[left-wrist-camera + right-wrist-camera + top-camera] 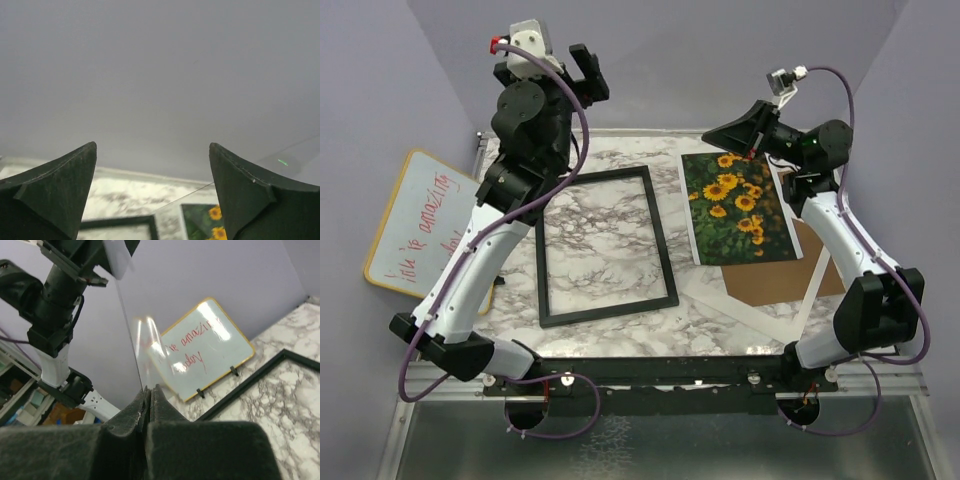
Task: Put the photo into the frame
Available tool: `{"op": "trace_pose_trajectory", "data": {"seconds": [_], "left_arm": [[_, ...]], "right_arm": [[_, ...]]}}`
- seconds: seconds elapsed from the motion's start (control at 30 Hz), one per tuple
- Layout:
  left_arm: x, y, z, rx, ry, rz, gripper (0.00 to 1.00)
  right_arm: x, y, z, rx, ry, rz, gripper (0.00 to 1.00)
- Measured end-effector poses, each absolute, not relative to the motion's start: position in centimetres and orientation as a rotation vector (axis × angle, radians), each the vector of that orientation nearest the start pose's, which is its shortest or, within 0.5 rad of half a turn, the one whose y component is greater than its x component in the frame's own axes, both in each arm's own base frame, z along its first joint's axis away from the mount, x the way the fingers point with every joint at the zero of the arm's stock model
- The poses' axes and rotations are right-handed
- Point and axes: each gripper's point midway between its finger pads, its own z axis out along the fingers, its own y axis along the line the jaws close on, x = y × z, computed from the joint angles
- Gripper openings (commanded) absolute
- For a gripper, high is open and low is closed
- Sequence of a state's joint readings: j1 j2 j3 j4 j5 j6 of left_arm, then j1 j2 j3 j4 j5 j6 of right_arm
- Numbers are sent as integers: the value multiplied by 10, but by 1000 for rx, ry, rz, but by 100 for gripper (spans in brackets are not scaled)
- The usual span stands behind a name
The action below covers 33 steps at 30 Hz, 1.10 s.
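Top external view shows the paper sunflower photo flat on the marble table beside the thin black frame, left tool spread, right tool pinching a clear sheet that probably must be put down first.

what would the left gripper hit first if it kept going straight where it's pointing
Most likely the lavender back wall: the left gripper, jaws open, aims above the table's far edge. A clear pane's faint edge may lie nearer.

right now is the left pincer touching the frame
Apart. The top view shows the left pincer open and held high, while the frame lies flat well below it.
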State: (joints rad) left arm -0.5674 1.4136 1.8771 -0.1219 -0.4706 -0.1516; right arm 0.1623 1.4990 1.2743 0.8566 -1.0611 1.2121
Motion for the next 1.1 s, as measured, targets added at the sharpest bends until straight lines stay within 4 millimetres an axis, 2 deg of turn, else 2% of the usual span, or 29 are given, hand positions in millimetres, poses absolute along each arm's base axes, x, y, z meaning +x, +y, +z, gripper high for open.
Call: {"op": "trace_pose_trajectory", "data": {"seconds": [0.13,0.23,0.27,0.3,0.33,0.43,0.47,0.53,0.6,0.7,0.8,0.87,0.93,1.0,1.1], "left_arm": [[390,-124,511,-248,1424,-109,99],[394,-107,480,-291,1496,-5,99],[395,-103,472,-300,1516,19,99],[399,-79,455,-354,1559,75,99],[399,-79,455,-354,1559,75,99],[406,-55,446,-427,1573,61,99],[407,-42,441,-458,1578,79,99],[411,-29,422,-493,1613,73,99],[415,-17,385,-522,1687,78,99],[418,-8,314,-545,1856,79,99],[417,-3,229,-582,2069,82,99],[409,2,177,-613,2204,99,99],[398,6,142,-634,2298,120,98],[386,9,112,-650,2391,142,92],[380,7,93,-645,2454,142,80]], "right_arm": [[349,230,422,-379,1538,1658,1],[364,231,404,-278,1642,1673,1],[368,231,396,-242,1680,1679,1],[377,229,371,-120,1789,1693,1],[377,229,370,-115,1793,1693,1],[380,227,352,-33,1848,1700,1],[381,226,347,0,1866,1705,1],[380,226,336,59,1901,1729,1],[379,226,330,115,1921,1760,1],[378,226,325,184,1928,1813,1],[378,227,330,220,1914,1856,1],[378,227,335,225,1897,1876,1],[378,227,341,220,1878,1890,1],[377,227,344,222,1869,1901,1],[377,227,346,230,1866,1910,1]]}}
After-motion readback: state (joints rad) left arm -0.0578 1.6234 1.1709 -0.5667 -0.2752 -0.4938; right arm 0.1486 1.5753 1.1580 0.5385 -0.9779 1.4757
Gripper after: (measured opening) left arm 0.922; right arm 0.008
